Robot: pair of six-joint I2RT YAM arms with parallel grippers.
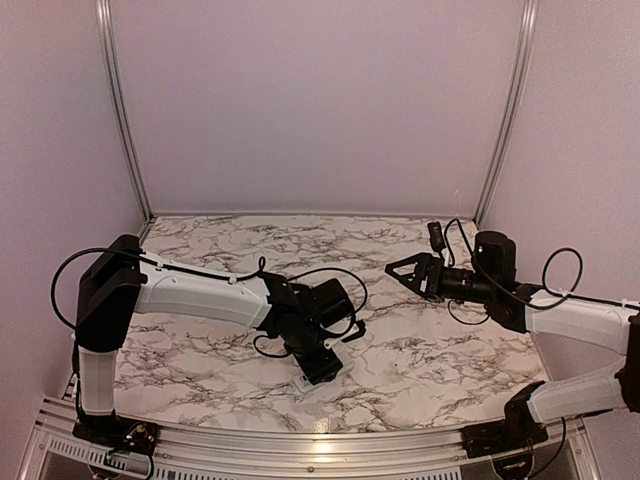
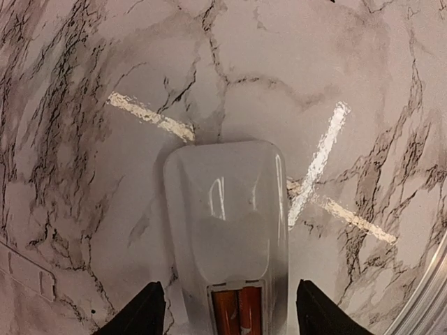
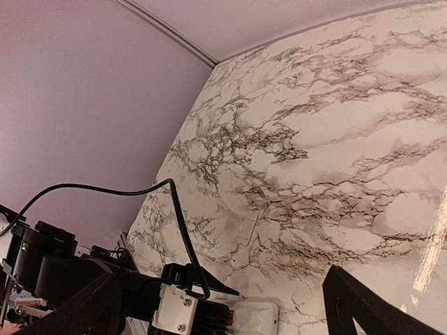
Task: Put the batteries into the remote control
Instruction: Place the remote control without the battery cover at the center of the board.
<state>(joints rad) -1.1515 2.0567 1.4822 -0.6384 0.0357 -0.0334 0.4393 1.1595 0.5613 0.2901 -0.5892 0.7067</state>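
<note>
The white remote control (image 2: pixel 227 209) lies back-up on the marble table, its battery recess uncovered. Two orange-red batteries (image 2: pixel 237 310) sit side by side inside the recess. My left gripper (image 2: pixel 230 314) is open and straddles the remote at the recess end, with each black finger (image 2: pixel 143 313) a little clear of the casing. From above, the left gripper (image 1: pixel 318 372) hangs low over the table's front centre, and only a white corner of the remote (image 1: pixel 303 381) shows beneath it. My right gripper (image 1: pixel 400 268) hovers open and empty to the right, above the table.
A small white rectangular cover piece (image 3: pixel 248 229) lies flat on the marble to one side of the remote. The left arm's black cable (image 3: pixel 174 209) loops above its wrist. Lilac walls close in the back and sides. A metal rail (image 1: pixel 300 440) runs along the near edge.
</note>
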